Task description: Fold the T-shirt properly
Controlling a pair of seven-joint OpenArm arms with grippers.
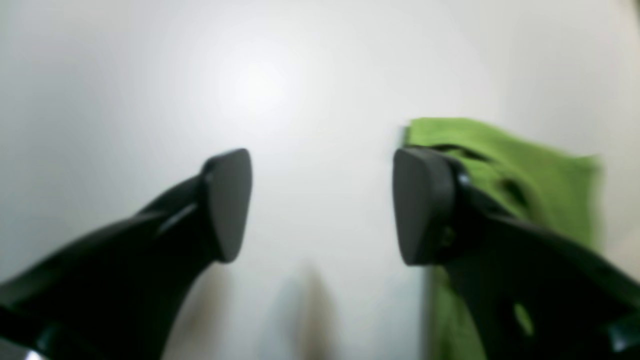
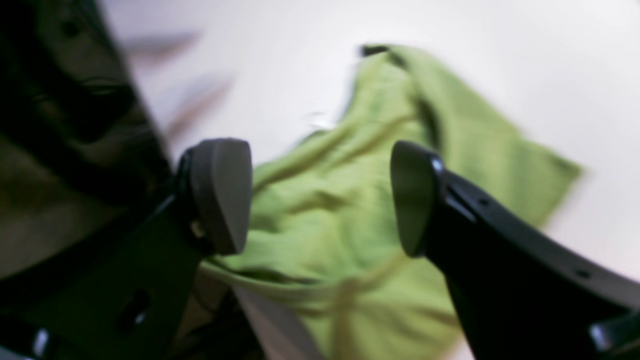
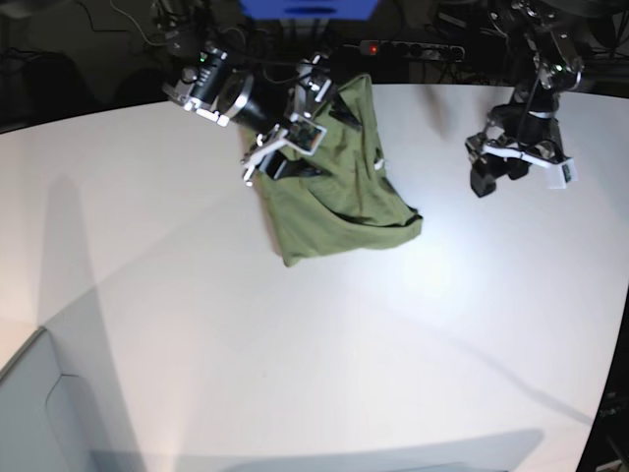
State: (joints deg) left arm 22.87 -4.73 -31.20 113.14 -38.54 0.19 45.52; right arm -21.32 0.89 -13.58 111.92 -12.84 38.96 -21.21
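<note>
Likely trouble: plain olive-green thin-fabric T-shirt (image 3: 339, 192) bunched near the far edge of the white counter (image 3: 295, 374), so a pinch may catch 2 layers; long axis running far-to-near, one corner pointing right; right tool (image 2: 320, 197) spread wide above it, holding nothing; left tool (image 1: 322, 205) wide open, empty, well apart.

No readable text, labels, brands or numbers are showing anywhere in the three views. The T-shirt (image 3: 334, 187) is showing plain fabric with no print, the white table (image 3: 295, 354) is carrying no markings, and both wrist views are coming through too blurred to make out any lettering.
</note>
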